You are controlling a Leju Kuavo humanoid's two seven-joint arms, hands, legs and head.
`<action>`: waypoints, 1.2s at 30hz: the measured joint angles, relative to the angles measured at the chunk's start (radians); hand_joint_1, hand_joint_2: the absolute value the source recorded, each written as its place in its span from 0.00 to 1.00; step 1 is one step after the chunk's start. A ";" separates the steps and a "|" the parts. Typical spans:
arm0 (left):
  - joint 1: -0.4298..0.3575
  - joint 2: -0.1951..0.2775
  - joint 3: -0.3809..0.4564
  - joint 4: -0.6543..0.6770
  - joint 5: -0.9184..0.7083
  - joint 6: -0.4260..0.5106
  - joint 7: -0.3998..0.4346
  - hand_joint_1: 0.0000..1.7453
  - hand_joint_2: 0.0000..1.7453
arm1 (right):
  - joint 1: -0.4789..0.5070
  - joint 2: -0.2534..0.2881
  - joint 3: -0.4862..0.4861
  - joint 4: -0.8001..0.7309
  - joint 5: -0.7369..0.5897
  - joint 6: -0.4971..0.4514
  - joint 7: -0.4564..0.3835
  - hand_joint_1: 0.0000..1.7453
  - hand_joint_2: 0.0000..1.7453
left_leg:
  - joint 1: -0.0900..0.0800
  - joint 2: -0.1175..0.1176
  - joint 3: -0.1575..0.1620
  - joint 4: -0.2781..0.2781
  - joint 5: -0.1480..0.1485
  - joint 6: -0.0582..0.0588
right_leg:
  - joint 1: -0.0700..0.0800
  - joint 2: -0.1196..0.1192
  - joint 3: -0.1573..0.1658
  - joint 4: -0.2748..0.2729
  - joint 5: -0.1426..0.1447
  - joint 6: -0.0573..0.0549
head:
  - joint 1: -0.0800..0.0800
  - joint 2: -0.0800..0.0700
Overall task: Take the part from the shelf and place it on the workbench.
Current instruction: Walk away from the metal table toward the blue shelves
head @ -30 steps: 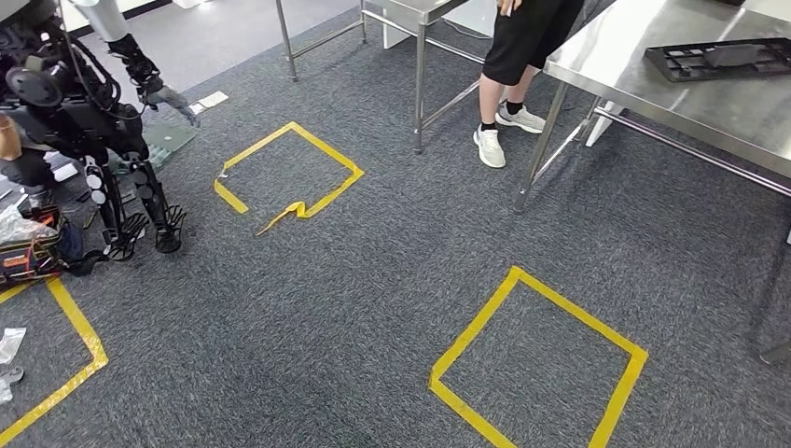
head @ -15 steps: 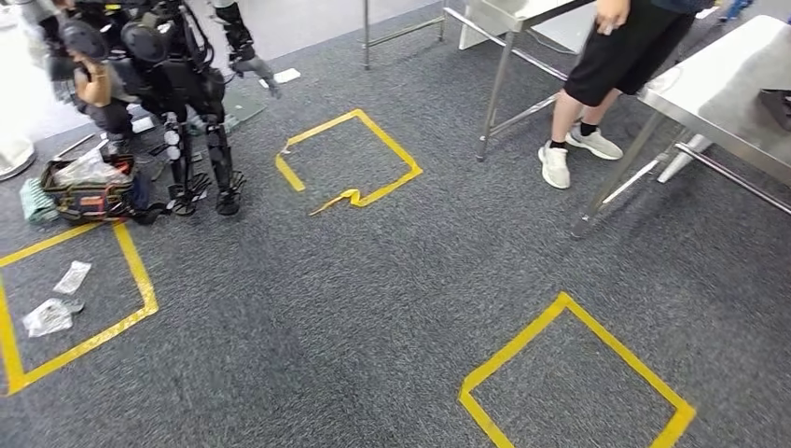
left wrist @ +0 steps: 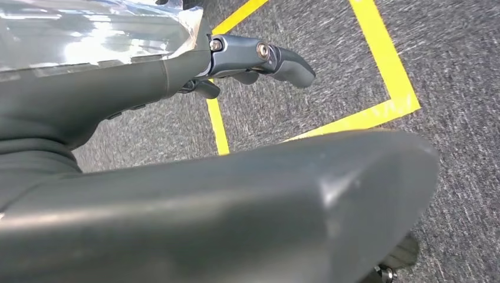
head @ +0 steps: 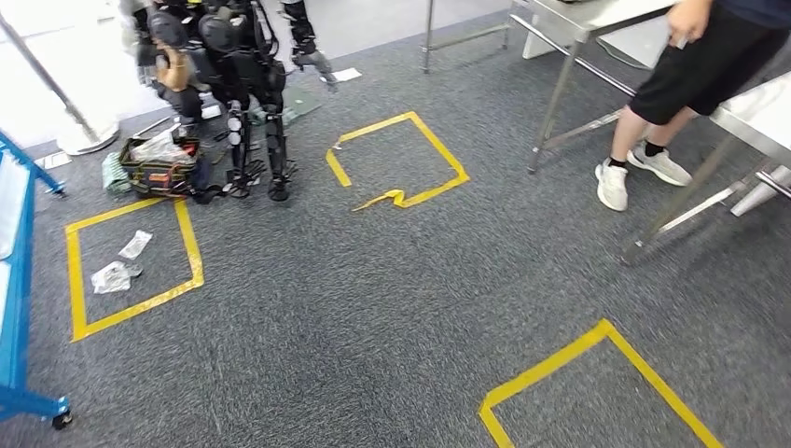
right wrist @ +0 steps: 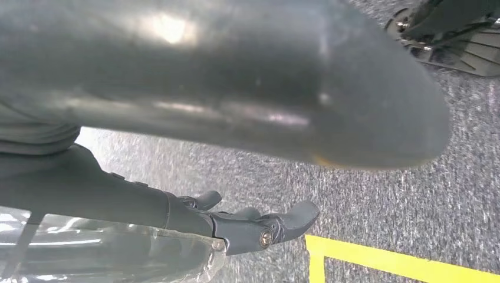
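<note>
Part (left wrist: 88, 35): in the left wrist view, glossy clear wrap lies on the left robot hand (left wrist: 177, 71) itself, which holds nothing. The fingers (left wrist: 283, 59) stretch out straight, with the thumb standing apart from them. The hand is clear of the grey carpet (left wrist: 460, 147), above a yellow tape corner (left wrist: 377, 53).

Right wrist view: the right robot hand (right wrist: 177, 215) has its own clear wrap and holds nothing. Its fingers (right wrist: 295, 218) also lie extended, thumb apart, and nothing is carried between the two hands. A yellow tape line (right wrist: 401, 262) runs on the carpet beyond.

Head view: the carpet bears a yellow taped square (head: 396, 159). A dark second robot (head: 242, 93) stands beside a tool bag (head: 163, 168). A person (head: 690, 84) stands between two steel tables; one tabletop (head: 765, 107) is at the right edge. A blue frame (head: 14, 280) stands at the left edge.
</note>
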 joint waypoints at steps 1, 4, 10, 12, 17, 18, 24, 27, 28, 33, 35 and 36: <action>0.000 0.000 -0.002 0.000 0.000 0.000 0.000 0.00 0.00 | 0.002 0.000 0.000 0.000 -0.001 0.000 0.000 0.00 0.00 | 0.002 0.006 -0.022 0.050 -0.018 -0.003 | 0.002 -0.016 -0.003 0.000 -0.001 -0.001 | 0.000 0.000; 0.002 0.001 -0.004 0.000 0.000 0.000 0.002 0.00 0.00 | 0.003 0.001 -0.001 0.000 -0.001 -0.001 -0.001 0.00 0.00 | 0.006 0.026 0.024 -0.013 0.025 -0.007 | 0.004 -0.056 -0.007 0.000 -0.003 -0.001 | 0.000 0.000; -0.003 0.003 -0.006 0.000 -0.001 -0.001 0.000 0.00 0.00 | -0.002 0.001 -0.002 0.000 -0.004 0.000 -0.002 0.00 0.50 | -0.003 0.060 0.132 -0.204 0.082 0.022 | 0.013 -0.108 0.010 0.006 -0.013 0.030 | 0.009 0.000; -0.002 0.005 -0.006 0.000 0.000 0.000 0.000 0.00 0.00 | -0.006 0.003 -0.002 0.000 -0.004 0.000 -0.003 0.00 1.00 | -0.002 0.041 0.130 -0.211 0.090 0.037 | 0.008 -0.074 0.000 0.031 -0.031 0.039 | 0.010 0.000; -0.005 0.005 -0.006 -0.001 0.003 0.000 -0.002 0.00 0.00 | 0.002 0.005 -0.001 0.000 -0.002 0.001 -0.007 0.00 1.00 | -0.005 -0.023 0.121 -0.213 0.101 0.054 | 0.003 0.013 -0.130 0.305 -0.140 0.033 | 0.013 0.000; -0.004 0.005 -0.006 -0.001 0.004 0.000 -0.002 0.00 0.00 | 0.003 0.005 -0.001 0.000 -0.001 0.002 -0.007 0.00 1.00 | -0.005 -0.039 0.122 -0.213 0.102 0.053 | 0.003 0.015 -0.126 0.294 -0.128 0.041 | 0.013 0.000; -0.004 0.004 -0.006 -0.001 0.009 0.001 -0.005 0.00 0.00 | -0.009 0.005 -0.001 0.000 0.004 0.006 -0.007 0.00 1.00 | -0.009 -0.105 0.118 -0.212 0.109 0.031 | 0.003 0.076 -0.001 0.012 -0.012 0.046 | 0.012 0.000; -0.001 0.003 -0.006 -0.001 0.009 0.001 -0.007 0.00 0.00 | -0.014 0.006 -0.001 0.000 0.004 0.006 -0.007 0.00 1.00 | -0.006 -0.095 0.103 -0.198 0.101 0.014 | -0.001 0.044 0.002 0.005 -0.001 0.021 | 0.010 0.000; -0.001 0.002 -0.006 -0.001 0.009 0.001 -0.008 0.00 0.00 | -0.014 0.005 -0.001 0.000 0.004 0.006 -0.007 0.00 1.00 | -0.006 -0.069 0.086 -0.165 0.078 0.011 | -0.003 0.031 0.002 0.002 0.002 0.013 | 0.008 0.000; -0.002 0.001 -0.006 -0.001 0.009 0.000 -0.008 0.00 0.00 | -0.009 0.003 -0.001 0.001 0.000 0.007 -0.007 0.00 1.00 | 0.000 0.012 -0.023 0.068 -0.024 -0.002 | 0.004 -0.041 -0.002 0.000 0.001 -0.005 | 0.002 0.000; -0.002 0.001 -0.006 -0.001 0.008 0.000 -0.005 0.00 0.00 | -0.010 0.004 -0.001 0.001 -0.001 0.007 -0.007 0.00 1.00 | 0.004 0.036 0.034 -0.031 0.031 -0.004 | 0.004 -0.065 0.000 0.001 -0.002 -0.001 | 0.002 0.000; -0.004 0.001 -0.006 -0.001 0.008 0.000 -0.005 0.00 0.00 | -0.011 0.003 -0.001 0.001 -0.001 0.007 -0.007 0.00 1.00 | 0.003 0.066 0.075 -0.103 0.056 -0.003 | 0.007 -0.076 0.002 0.003 -0.004 0.002 | 0.000 0.000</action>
